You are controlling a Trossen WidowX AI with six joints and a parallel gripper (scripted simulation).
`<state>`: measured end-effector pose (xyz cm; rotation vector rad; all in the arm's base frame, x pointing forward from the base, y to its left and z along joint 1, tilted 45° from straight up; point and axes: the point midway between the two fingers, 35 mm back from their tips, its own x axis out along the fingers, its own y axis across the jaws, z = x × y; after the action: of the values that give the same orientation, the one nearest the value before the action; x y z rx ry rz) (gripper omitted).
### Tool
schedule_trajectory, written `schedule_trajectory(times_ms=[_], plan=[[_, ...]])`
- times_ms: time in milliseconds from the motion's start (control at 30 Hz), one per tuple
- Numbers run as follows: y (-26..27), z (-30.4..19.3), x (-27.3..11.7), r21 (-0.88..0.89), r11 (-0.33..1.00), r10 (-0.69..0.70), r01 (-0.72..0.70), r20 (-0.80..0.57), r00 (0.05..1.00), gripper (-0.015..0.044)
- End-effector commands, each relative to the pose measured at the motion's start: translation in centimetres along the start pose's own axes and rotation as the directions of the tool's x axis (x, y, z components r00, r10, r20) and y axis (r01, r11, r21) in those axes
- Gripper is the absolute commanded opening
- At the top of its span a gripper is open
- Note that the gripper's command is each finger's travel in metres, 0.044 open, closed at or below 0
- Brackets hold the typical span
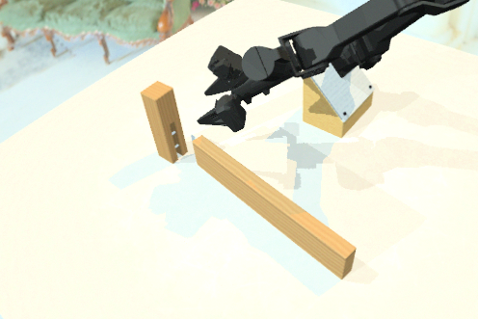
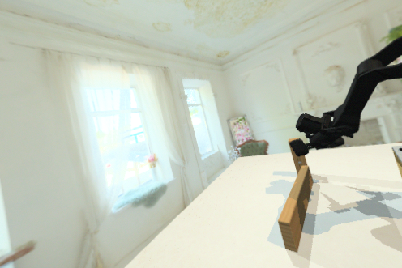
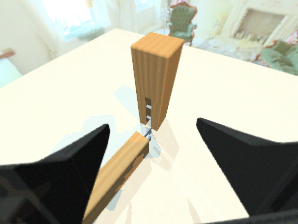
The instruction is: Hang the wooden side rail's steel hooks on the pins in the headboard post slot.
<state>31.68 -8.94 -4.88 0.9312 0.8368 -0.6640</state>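
The wooden post (image 1: 158, 119) (image 2: 299, 161) (image 3: 150, 75) stands upright, with two light pins in the slot low on its side. The wooden rail (image 1: 270, 197) (image 2: 295, 210) (image 3: 120, 167) lies on the table along its length, its near-post end a short gap from the slot. Steel hooks (image 3: 148, 133) project from that end towards the slot in the wrist view; their exact distance from the pins is hard to tell. My gripper (image 1: 202, 107) (image 3: 153, 124) is open and empty, above and beside the post and the rail's hook end, touching neither.
A wooden wedge block (image 1: 322, 117) with a sloping pale plate (image 1: 344, 93) stands behind the rail, under the arm in the top view. The table's far edge runs behind the post. A sofa and windows are in the room beyond.
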Motion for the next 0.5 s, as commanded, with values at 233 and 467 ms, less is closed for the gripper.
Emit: schedule_trajectory(times_ms=[233,467], plan=[[0.5,-0.1,0.8,-0.237,0.972,-0.029,0.006,-0.091,0.995,0.0440],[1.5,-0.5,1.8,-0.637,0.760,-0.073,-0.129,-0.281,0.957,0.0440]])
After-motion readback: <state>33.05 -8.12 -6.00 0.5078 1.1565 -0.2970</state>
